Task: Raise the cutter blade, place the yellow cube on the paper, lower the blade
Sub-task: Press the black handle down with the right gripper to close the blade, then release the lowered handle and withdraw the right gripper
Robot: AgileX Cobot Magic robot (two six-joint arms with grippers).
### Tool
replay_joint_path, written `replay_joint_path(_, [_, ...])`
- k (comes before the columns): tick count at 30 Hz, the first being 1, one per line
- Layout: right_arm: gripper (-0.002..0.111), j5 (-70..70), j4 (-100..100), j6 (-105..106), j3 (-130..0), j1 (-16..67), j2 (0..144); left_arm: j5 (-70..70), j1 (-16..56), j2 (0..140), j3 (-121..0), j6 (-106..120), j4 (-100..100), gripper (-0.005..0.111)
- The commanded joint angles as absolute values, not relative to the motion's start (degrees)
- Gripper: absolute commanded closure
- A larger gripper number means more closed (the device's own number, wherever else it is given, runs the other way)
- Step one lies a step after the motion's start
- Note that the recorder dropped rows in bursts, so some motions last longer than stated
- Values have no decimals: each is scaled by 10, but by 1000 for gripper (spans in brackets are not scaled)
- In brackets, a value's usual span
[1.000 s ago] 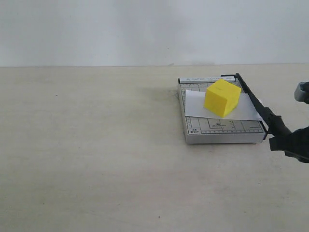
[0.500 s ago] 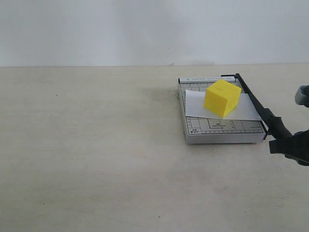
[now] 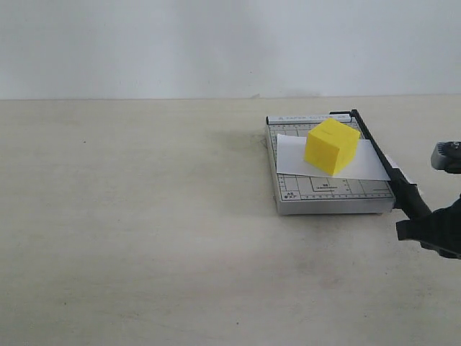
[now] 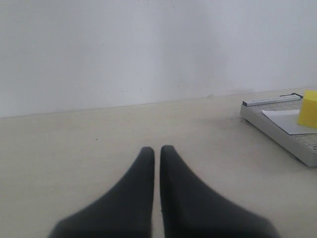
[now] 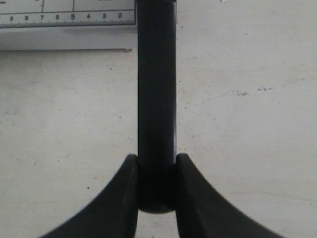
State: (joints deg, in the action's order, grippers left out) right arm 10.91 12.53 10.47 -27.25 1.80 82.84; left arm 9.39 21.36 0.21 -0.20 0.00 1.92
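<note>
Beige tabletop (image 3: 144, 238) fills the left part of the exterior view, under a white wall (image 3: 216, 43). The left gripper (image 4: 156, 149) shows only in its own wrist view. Its two dark fingers (image 4: 141, 188) are clenched together with nothing between them, high over the table and well apart from the cutter.

Right of centre lies the grey cutter base (image 3: 331, 191), flat on the table, with printed grid and ruler lines. The white paper (image 3: 289, 155) rests across the base, its right end reaching under the blade. The yellow cube (image 3: 331, 146) sits on the paper, turned so one corner faces the camera.

Along the base's right edge runs the black cutter blade (image 3: 373, 146), lying low against it; whether it is fully down I cannot tell. Its thick rounded handle (image 3: 412, 196) juts past the front of the base.

At the far right, the right gripper (image 3: 431, 229) grasps the very end of that handle. The right wrist view shows its fingers (image 5: 130, 173) pressed against both sides of the rounded tip.
</note>
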Motion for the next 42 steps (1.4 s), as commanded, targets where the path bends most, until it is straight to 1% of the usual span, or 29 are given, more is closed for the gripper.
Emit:
replay_joint_path(1, [108, 200, 121, 100, -247, 11, 833, 91, 212, 0, 0, 0, 23, 102])
replay_joint_path(6, [108, 197, 124, 107, -247, 11, 816, 91, 212, 0, 0, 0, 23, 102])
replay_joint_path(8, [103, 195, 130, 113, -247, 11, 805, 91, 212, 0, 0, 0, 23, 102])
replay_joint_path(9, [100, 195, 131, 113, -247, 11, 803, 91, 212, 0, 0, 0, 23, 102])
replay_joint_path(11, [88, 195, 131, 113, -247, 11, 795, 91, 212, 0, 0, 0, 23, 102])
replay_joint_path(15, [60, 203, 132, 113, -247, 11, 790, 91, 212, 0, 0, 0, 23, 102])
replay_joint_path(17, [53, 204, 143, 113, -247, 11, 790, 91, 212, 0, 0, 0, 23, 102])
replay_joint_path(19, [50, 204, 148, 113, -247, 11, 790, 91, 212, 0, 0, 0, 23, 102])
replay_joint_path(24, [50, 206, 161, 123, -247, 11, 784, 91, 212, 0, 0, 0, 23, 102])
replay_joint_path(29, [50, 200, 161, 129, -247, 11, 734, 91, 212, 0, 0, 0, 23, 102])
replay_joint_path(32, [50, 194, 161, 138, -247, 11, 681, 91, 212, 0, 0, 0, 23, 102])
replay_joint_path(37, [50, 182, 161, 140, -247, 11, 515, 91, 212, 0, 0, 0, 23, 102])
replay_joint_path(38, [52, 182, 162, 140, -247, 11, 485, 91, 212, 0, 0, 0, 23, 102])
replay_joint_path(39, [58, 182, 162, 140, -247, 11, 455, 91, 212, 0, 0, 0, 23, 102])
replay_joint_path(41, [82, 182, 163, 148, -247, 11, 394, 91, 212, 0, 0, 0, 23, 102])
replay_joint_path(42, [100, 181, 169, 166, -247, 11, 351, 91, 212, 0, 0, 0, 23, 102])
